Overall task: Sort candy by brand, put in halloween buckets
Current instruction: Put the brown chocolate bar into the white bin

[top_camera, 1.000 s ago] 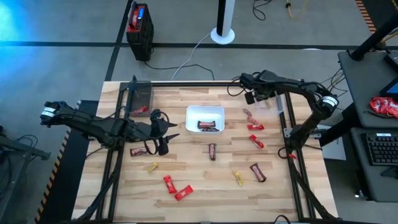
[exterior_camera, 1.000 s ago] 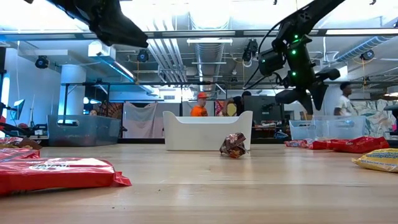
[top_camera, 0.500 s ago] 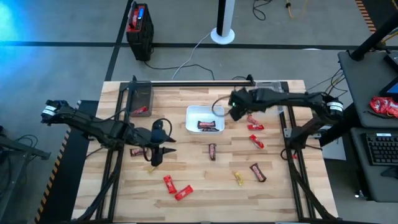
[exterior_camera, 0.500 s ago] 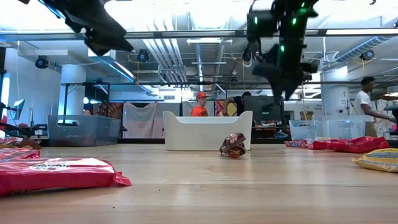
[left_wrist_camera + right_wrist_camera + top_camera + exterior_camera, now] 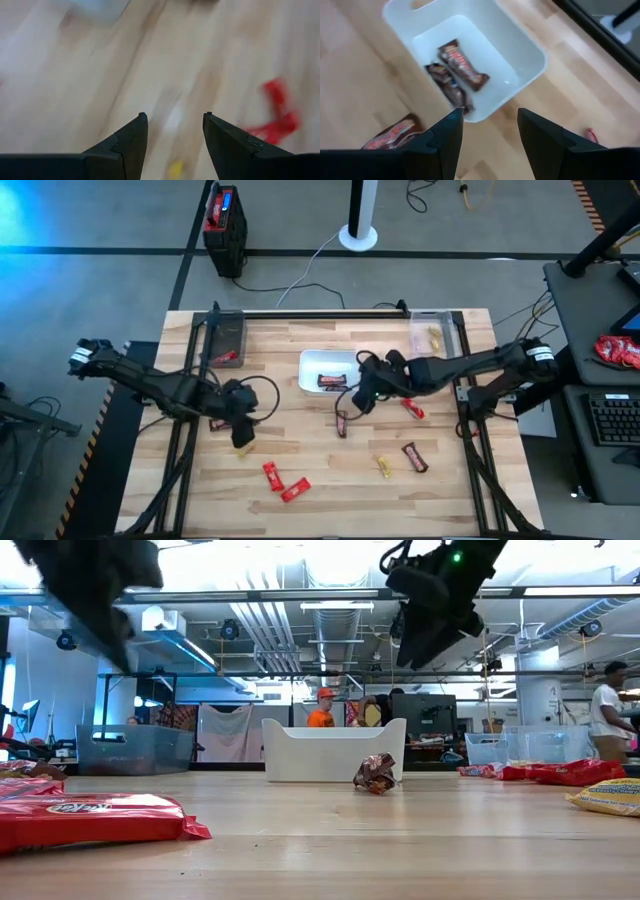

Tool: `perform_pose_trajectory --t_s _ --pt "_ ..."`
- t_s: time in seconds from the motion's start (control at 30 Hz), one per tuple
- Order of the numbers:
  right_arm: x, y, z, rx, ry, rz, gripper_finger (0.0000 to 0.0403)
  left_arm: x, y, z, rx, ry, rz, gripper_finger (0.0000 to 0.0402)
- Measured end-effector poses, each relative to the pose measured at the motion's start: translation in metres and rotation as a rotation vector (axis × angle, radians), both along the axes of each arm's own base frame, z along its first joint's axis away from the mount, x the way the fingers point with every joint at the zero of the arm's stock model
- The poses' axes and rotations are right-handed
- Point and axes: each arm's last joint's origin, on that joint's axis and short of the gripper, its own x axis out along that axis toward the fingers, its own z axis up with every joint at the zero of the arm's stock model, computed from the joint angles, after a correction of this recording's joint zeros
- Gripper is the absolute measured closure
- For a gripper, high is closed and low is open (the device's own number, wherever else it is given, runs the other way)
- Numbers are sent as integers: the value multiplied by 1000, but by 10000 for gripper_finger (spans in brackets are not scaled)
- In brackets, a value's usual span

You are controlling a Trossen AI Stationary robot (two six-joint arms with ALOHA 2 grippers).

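Near the table's centre, the right pincer (image 5: 358, 402) hangs empty with its jaws apart, just off the white tray (image 5: 311, 363) on the side toward the table's front edge. A dark brown bar (image 5: 342, 423) lies on the wood just beyond the pincer, slightly further toward the front edge, its long axis running roughly front to back. The right arm is clearly the nearer arm to this bar. In the right wrist view, two brown bars (image 5: 456, 67) already rest in the tray.

The left pincer (image 5: 240, 432), also open and empty, hovers near a small yellow piece (image 5: 174, 169) toward the table's left side.

Compared with one second ago, the right pincer has travelled from the clear tub (image 5: 434, 332) at the far right corner to the table's centre, and its jaws have widened. The left pincer has shifted slightly toward the front edge.
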Motion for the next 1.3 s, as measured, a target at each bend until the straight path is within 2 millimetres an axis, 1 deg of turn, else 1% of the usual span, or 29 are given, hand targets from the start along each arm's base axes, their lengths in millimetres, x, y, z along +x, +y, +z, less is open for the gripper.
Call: perform_pose_trajectory --t_s 0.1,0.23,0.47,0.57,0.77,0.9,1.07,1.2,1.3 --pt "3 7 0 -3 -31 19 220 -11 3 -10 10 185 25 228" --pt "4 11 1 -18 -42 25 220 -17 2 -28 -7 364 14 228" --pt "4 11 0 -20 -37 23 220 -16 2 -61 27 532 51 228" --pt "5 11 -2 -23 -29 27 220 -16 2 -71 49 589 55 228" --pt "7 12 -5 -24 -20 29 220 -12 1 -82 118 634 26 228" --pt "8 12 -5 -23 -25 29 220 -8 0 -88 126 630 -3 228" --pt "8 12 -5 -23 -30 29 220 -8 1 -101 131 637 -17 232" --pt "8 12 -5 -22 -36 29 220 -9 0 -106 128 632 -18 253" --pt "9 12 -5 -22 -36 29 220 -7 0 -104 126 625 -30 288"
